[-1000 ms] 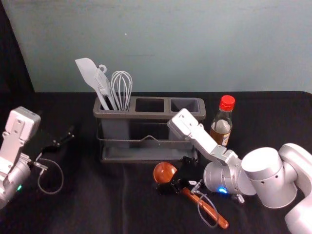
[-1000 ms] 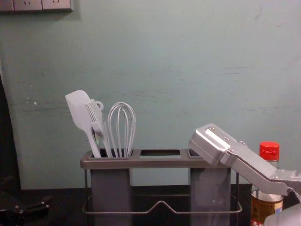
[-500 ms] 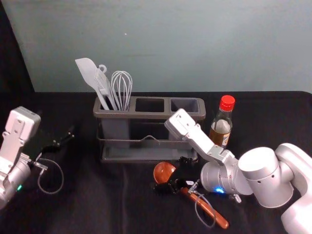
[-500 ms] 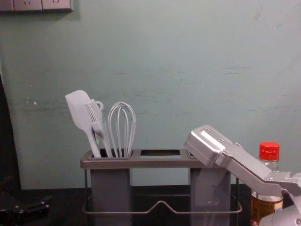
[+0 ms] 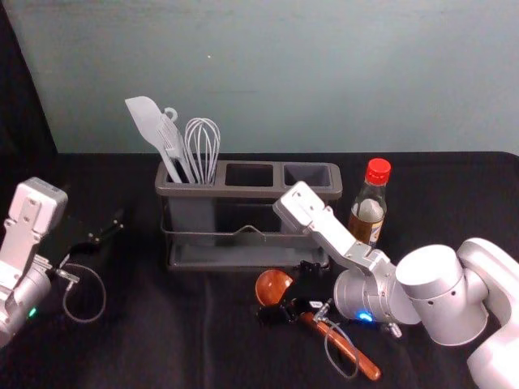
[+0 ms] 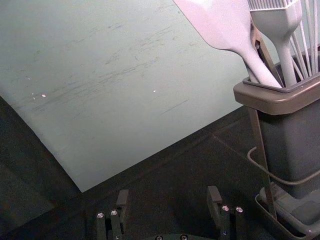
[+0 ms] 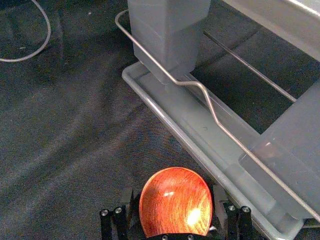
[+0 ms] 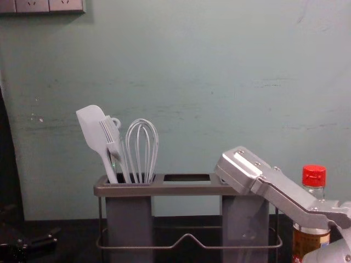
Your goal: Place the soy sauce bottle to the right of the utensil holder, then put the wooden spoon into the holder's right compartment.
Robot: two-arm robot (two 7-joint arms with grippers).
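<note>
My right gripper [image 5: 293, 293] is low over the wooden spoon [image 5: 345, 344], in front of the holder's right part. In the right wrist view, my right gripper [image 7: 174, 202] stands open, a finger on each side of the spoon's round bowl [image 7: 175, 200]. The soy sauce bottle [image 5: 370, 204] stands upright to the right of the utensil holder [image 5: 268, 193], whose right compartment [image 5: 308, 173] holds nothing visible. Parked at the left is my left gripper [image 5: 105, 233]; the left wrist view has the left gripper [image 6: 169, 202] open, nothing between its fingers.
A white spatula [image 5: 144, 120], a brush and a whisk [image 5: 203, 146] stand in the holder's left compartment. A wire rail [image 7: 220, 122] runs along the holder's front above its grey base tray [image 7: 200, 135]. The wall rises behind the table.
My right arm and gripper have shifted slightly to the left over the spoon, then stayed nearly still. The bottle, the holder and my left arm have not moved.
</note>
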